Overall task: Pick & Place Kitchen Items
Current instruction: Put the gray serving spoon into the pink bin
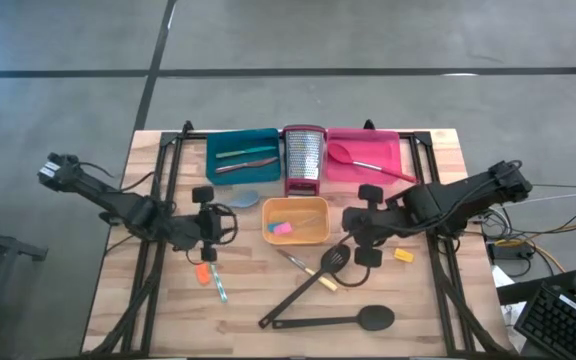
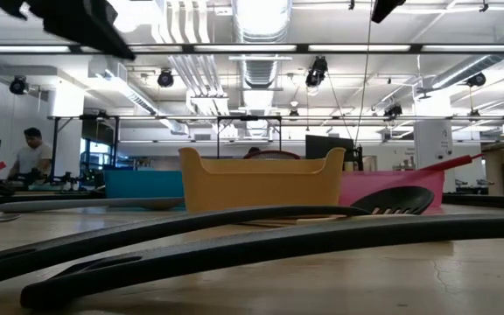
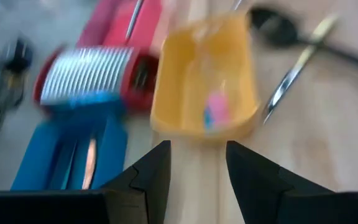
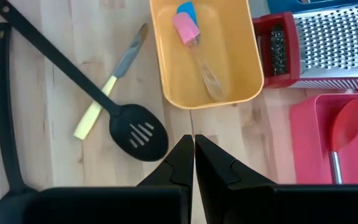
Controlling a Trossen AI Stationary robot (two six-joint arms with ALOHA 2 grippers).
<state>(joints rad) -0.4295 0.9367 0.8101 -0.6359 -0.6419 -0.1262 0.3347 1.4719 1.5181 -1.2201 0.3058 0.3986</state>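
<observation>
Wooden table [image 1: 148,320]: slotted spatula [image 1: 308,285] lies diagonal, head toward orange tray [image 1: 295,236].

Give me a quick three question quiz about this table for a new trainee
1. True or false: the left gripper holds a tool.
2. Which tray holds the red spoon? A teal tray B pink tray C orange tray
3. Fill in: the right gripper is ____.

Key: 1 false, it is open and empty. 2 B. 3 shut.
</observation>
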